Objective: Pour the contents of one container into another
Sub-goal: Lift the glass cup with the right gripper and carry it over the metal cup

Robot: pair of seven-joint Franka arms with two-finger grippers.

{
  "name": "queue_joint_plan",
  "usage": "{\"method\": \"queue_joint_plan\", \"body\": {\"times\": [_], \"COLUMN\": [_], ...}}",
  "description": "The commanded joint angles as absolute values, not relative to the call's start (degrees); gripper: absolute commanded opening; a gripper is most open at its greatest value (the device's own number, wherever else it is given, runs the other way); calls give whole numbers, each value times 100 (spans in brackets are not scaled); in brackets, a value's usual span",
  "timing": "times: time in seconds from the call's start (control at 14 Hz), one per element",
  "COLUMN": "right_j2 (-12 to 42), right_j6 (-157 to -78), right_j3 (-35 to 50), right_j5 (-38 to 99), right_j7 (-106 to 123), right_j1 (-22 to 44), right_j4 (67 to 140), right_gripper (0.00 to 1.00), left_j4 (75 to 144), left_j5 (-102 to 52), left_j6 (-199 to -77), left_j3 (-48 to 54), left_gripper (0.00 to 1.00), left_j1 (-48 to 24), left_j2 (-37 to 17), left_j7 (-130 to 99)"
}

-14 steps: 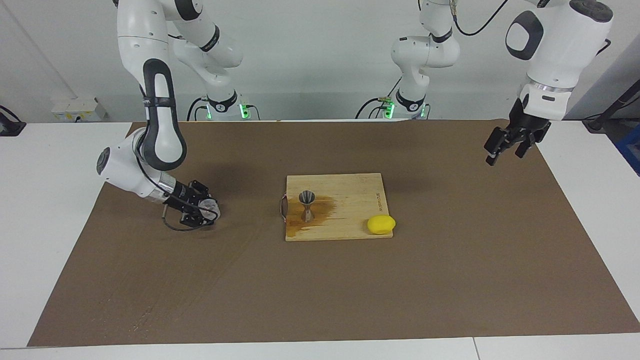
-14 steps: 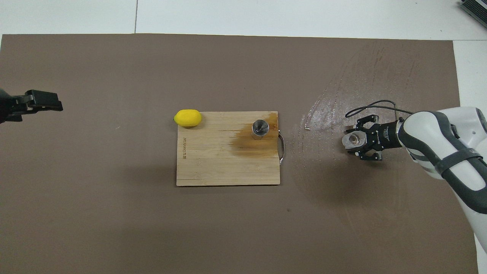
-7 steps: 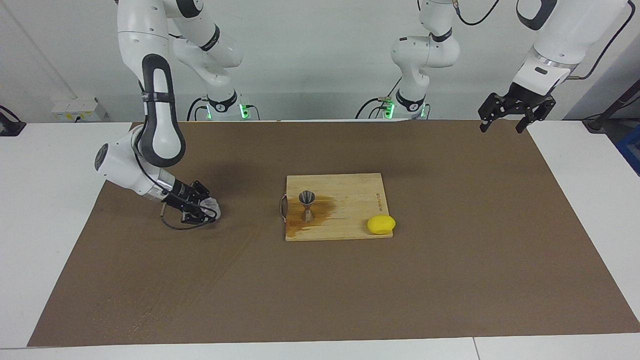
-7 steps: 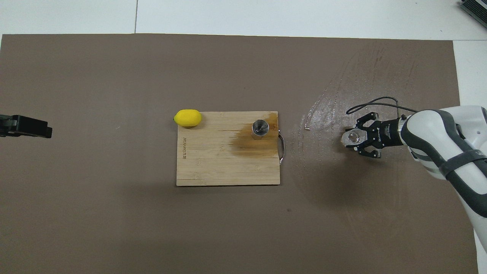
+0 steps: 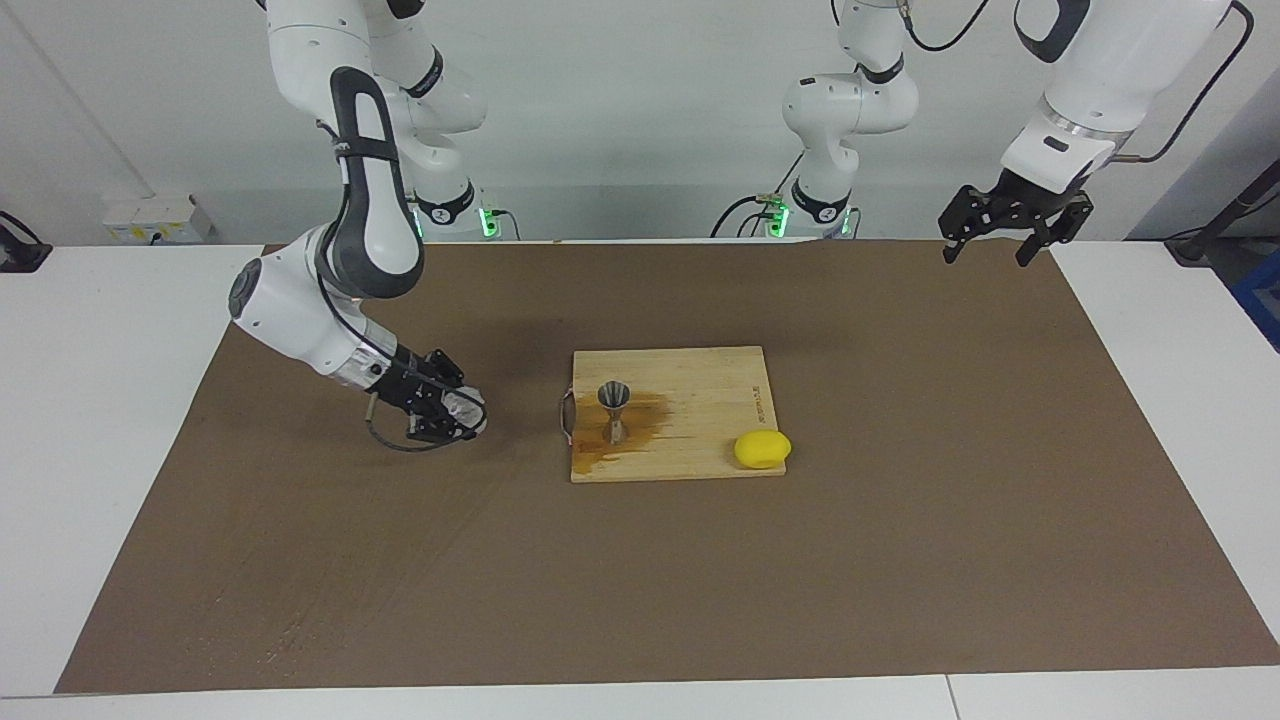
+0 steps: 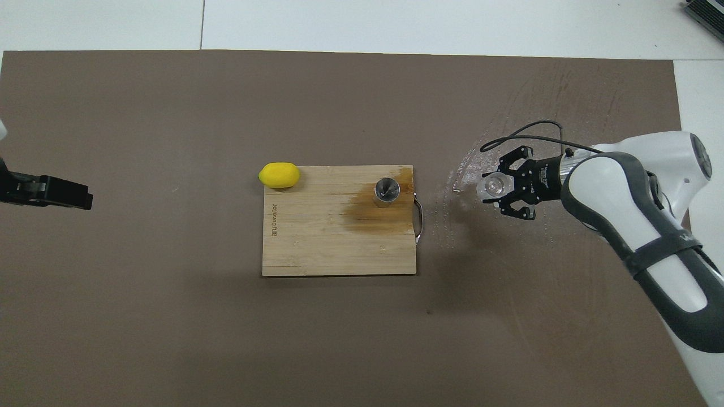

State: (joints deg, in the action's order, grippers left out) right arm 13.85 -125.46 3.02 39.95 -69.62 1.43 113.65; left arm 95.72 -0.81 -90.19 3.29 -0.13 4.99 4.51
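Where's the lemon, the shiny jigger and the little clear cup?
lemon (image 5: 762, 449): facing view, middle of peel.
jigger (image 5: 614, 396): facing view, upper cone.
cup (image 6: 491, 185): overhead view, open mouth.

1. The right arm reached low from its base, forearm sloping down, wrist bent so the right gripper (image 5: 462, 412) (image 6: 498, 187) slanted downward just above the mat.
2. Its fingers were clamped on the clear cup (image 5: 466, 408) (image 6: 491, 186).
3. The left arm waited, raised, its left gripper (image 5: 1000, 240) (image 6: 62, 195) hanging with fingers spread.
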Motion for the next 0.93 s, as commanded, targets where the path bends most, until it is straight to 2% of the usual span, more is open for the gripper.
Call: {"method": "queue_joint_plan", "body": {"times": [0.0,0.36,0.57,0.85], "right_j2": [1616,1959,2222,2241], "right_j6": [-12595,-12525,-12254,-12050], "right_j3": [299,290,316,316], "right_j5": [3421,2376,1838,1109], "right_j7": [-7757,-9735,-10309,-10503], "right_j1": [552,1343,1493,1748], "right_j4": [10751,9863,9249,9167], "right_gripper": [0,0,0,0], "left_j4": [9492,9387,9334,9378], "left_j5": [-79,-123,-167,-290], "left_j6": [-8860,-8640,-8665,-8789], "left_j3": [457,518,755,738], "left_gripper": [100,100,100,100], "left_j1": [193,299,456,378], "left_j2": [475,501,475,492], "left_j7": [519,519,466,255]}}
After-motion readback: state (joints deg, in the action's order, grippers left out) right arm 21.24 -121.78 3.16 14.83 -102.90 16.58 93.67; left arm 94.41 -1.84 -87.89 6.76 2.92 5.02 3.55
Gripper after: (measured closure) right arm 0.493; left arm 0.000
